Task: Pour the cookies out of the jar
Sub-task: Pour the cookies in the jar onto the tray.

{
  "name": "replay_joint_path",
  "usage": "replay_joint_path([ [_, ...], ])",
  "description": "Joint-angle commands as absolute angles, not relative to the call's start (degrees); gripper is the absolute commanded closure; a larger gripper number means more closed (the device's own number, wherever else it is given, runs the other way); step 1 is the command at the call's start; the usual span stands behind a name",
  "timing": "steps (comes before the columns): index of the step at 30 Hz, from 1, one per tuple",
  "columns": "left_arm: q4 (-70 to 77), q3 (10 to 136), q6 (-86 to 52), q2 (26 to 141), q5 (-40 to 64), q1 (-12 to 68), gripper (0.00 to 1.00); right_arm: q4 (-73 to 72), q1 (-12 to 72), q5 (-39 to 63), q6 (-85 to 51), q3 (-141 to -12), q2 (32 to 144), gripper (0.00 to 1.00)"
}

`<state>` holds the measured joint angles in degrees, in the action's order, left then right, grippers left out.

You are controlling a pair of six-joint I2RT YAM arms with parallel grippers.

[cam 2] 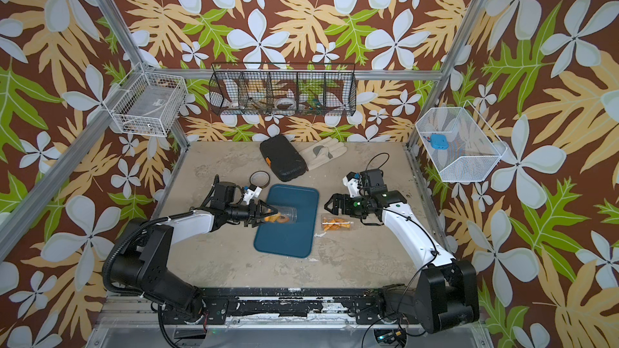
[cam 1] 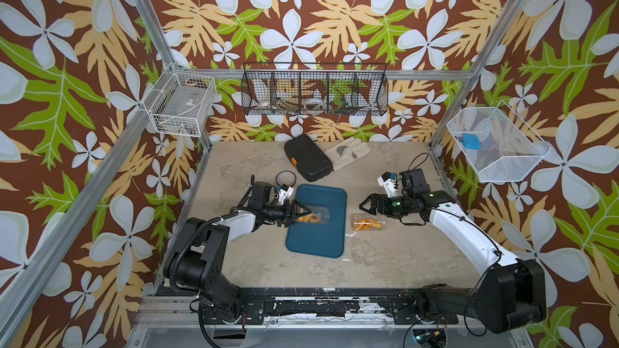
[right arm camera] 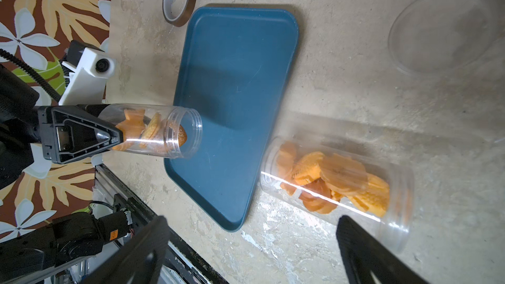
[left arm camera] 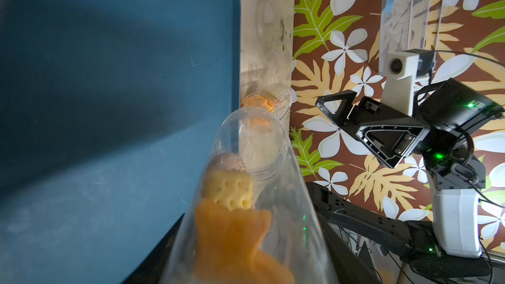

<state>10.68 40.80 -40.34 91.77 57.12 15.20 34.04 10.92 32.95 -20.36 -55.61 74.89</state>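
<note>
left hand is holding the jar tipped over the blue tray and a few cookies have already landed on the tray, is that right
Not quite. The left hand does hold the jar tipped over the blue tray, but no cookies have landed on it. The right wrist view shows the tray bare and the cookies all inside the jar.

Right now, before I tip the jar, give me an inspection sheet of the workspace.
Surface: table stained, no loose cookies.
Job's things: jar roughly level over the blue tray, mouth open; cookies inside, none on the tray.
Clutter: second jar of biscuits lying beside the tray, clear lid, tape roll, black case, glove.
Hands: left hand shut on the jar; right hand open near the second jar.
Cables: black loop at the right wrist, clear of jars.
Surroundings: wire baskets on floral walls.
</note>
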Motion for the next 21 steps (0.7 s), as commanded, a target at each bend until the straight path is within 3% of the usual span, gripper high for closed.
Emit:
replay_joint_path([
  [1, 7.7, 41.78, -35.03, 93.34, 58.78, 15.15, 0.81, 33.07, 10.94, 33.11, -20.93, -55.24, 74.71, 0.03],
  [13, 1.0, 45.2, -29.51, 96.5, 58.46, 15.2, 0.81, 32.28, 11.42, 33.13, -21.8, -54.06, 74.34, 0.03],
  [17, -7.47, 48.83, -24.0, 95.38, 50.36, 15.19, 0.81, 32.3, 11.64, 33.13, -21.8, -54.05, 74.52, 0.03],
  [21, -6.27, 49.02, -24.83, 95.59, 54.27, 15.03, 0.81, 32.08, 11.94, 33.12, -21.73, -54.1, 74.76, 0.03],
])
